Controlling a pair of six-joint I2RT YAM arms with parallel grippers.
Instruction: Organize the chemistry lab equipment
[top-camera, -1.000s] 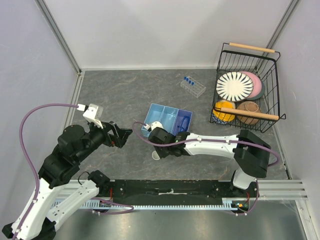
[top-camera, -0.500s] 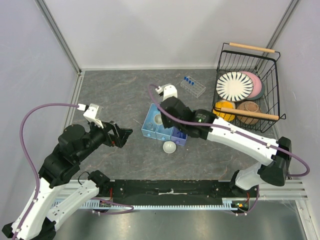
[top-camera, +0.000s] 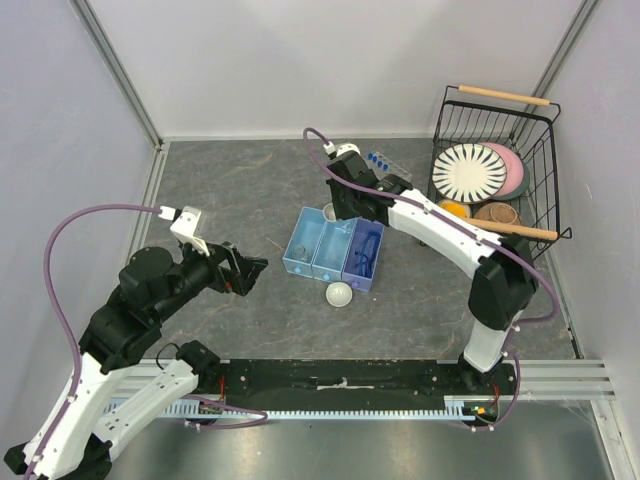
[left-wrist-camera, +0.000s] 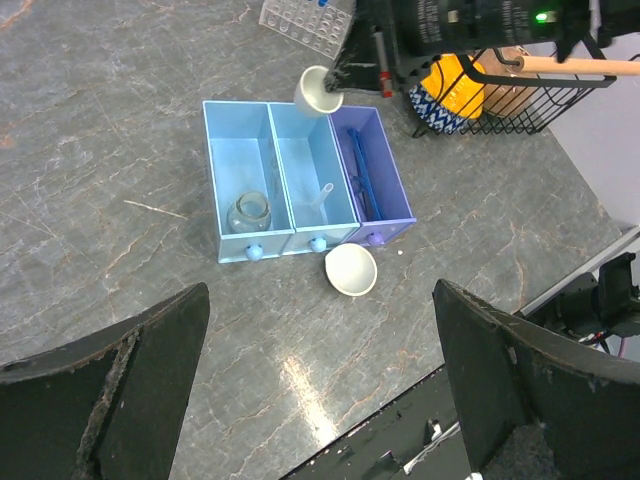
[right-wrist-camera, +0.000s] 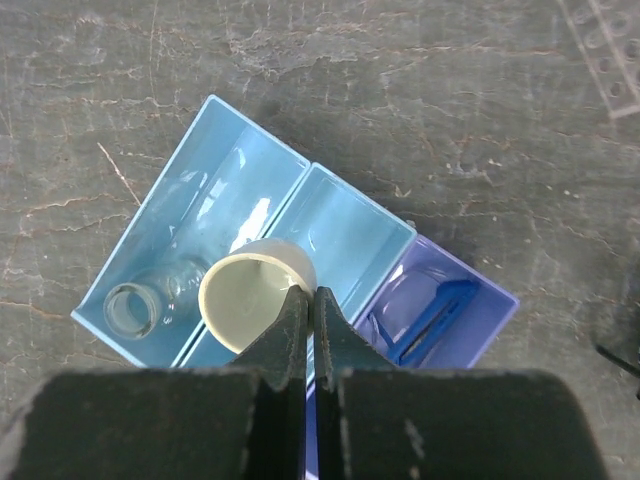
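Right wrist view: the right gripper (right-wrist-camera: 312, 296) is pinched shut on the rim of a white dish (right-wrist-camera: 250, 298), held above the blue tray (right-wrist-camera: 355, 240). Step judged: stowing the dish. Next move calls for lowering into one compartment, then release. The left gripper (top-camera: 244, 270) stands wide open, empty. A second dish (top-camera: 339, 294) lies just near the tray.

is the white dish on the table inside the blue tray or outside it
Outside. The white dish sits mouth up on the table beside the blue tray, in none of its compartments.
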